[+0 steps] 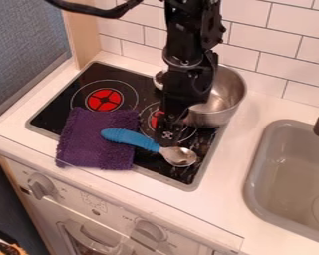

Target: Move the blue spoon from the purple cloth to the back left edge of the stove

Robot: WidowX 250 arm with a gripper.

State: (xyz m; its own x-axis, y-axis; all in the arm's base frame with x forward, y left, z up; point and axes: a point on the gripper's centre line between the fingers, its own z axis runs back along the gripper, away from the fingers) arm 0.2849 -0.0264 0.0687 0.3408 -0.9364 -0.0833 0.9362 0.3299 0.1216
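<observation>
We look from fixed spot above and in front of white toy-kitchen counter (222, 204), steep downward slant. We face white rectangular-tile wall (288, 40) behind it, at angle: counter's front edge slopes down toward lower right. Fairly close: black glass stovetop with red burner markings (50, 117) sits around middle, grey rounded sink basin (254, 174) runs past right edge. From above we also catch white front panel with round knobs (72, 196), lower left.
</observation>
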